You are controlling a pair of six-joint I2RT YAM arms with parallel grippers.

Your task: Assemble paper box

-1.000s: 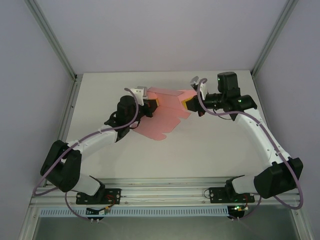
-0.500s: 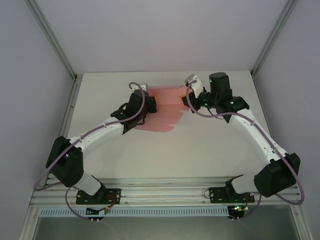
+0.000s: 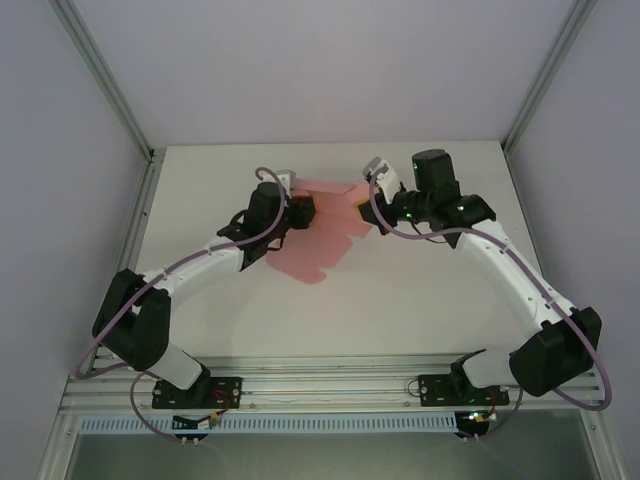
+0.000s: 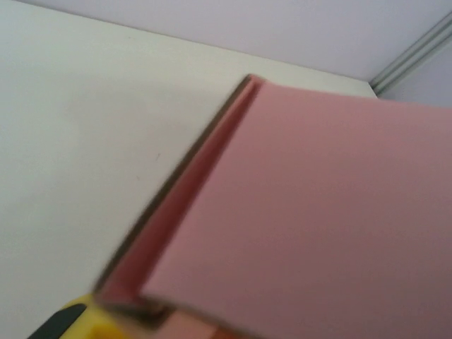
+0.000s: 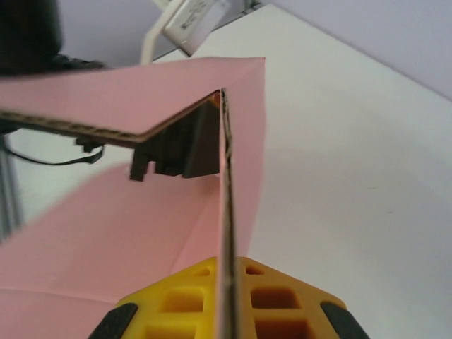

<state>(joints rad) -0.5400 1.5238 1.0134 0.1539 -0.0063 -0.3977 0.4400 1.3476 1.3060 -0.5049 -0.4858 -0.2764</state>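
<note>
The paper box (image 5: 141, 233), a part-folded pink sheet, had one upright panel's edge clamped tight in the right gripper (image 5: 227, 282), a fold that the top view flattened into a pink patch on the table (image 3: 420, 300) between the arms. The left gripper (image 3: 300, 212) met the sheet's left edge. The blurred left wrist view hid whether it gripped the card or stood apart from it.
</note>
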